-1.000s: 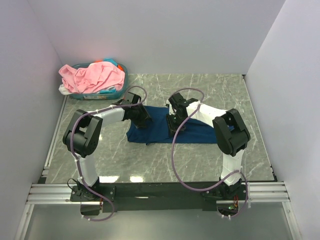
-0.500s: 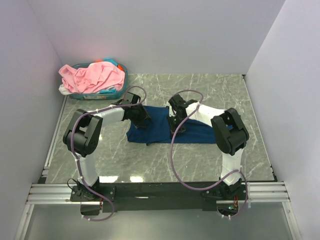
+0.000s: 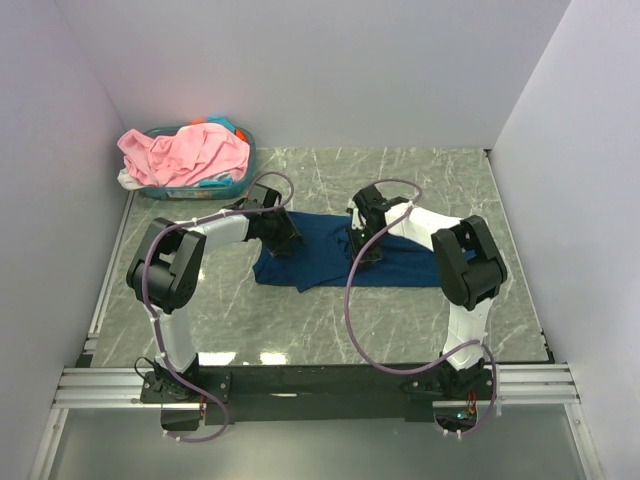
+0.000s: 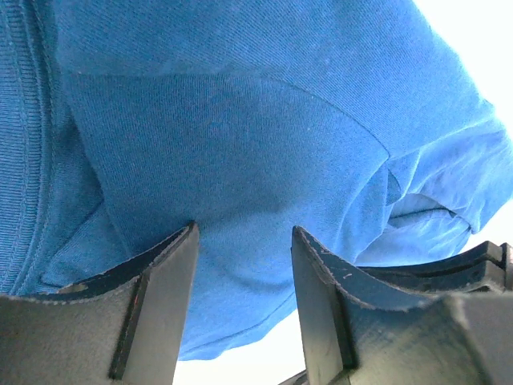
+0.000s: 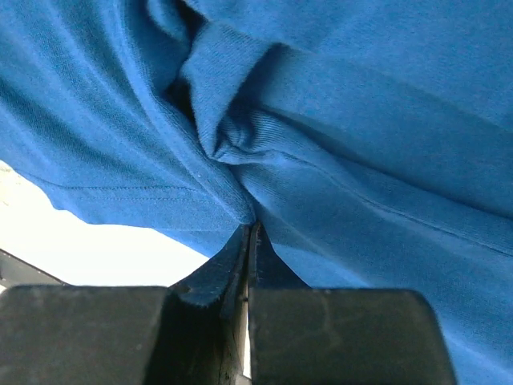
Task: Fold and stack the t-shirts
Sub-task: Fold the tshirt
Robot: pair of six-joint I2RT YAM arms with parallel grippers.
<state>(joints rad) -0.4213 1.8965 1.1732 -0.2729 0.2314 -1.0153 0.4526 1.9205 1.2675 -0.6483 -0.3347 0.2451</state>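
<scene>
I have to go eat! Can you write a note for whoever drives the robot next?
Left gripper: open, low over the navy t-shirt, on its left part.
Right gripper: shut on a bunched fold near the navy t-shirt's middle.
Things: navy t-shirt spread on the table; pink t-shirt heaped in the teal basket, far left corner.
Done: one shirt laid out; no fold finished, no stack.
Left: fold it, then the basket's shirts, and stack them.

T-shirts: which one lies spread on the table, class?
The navy blue t-shirt, laid flat on the table; the pink t-shirt is heaped in the teal basket.
</scene>
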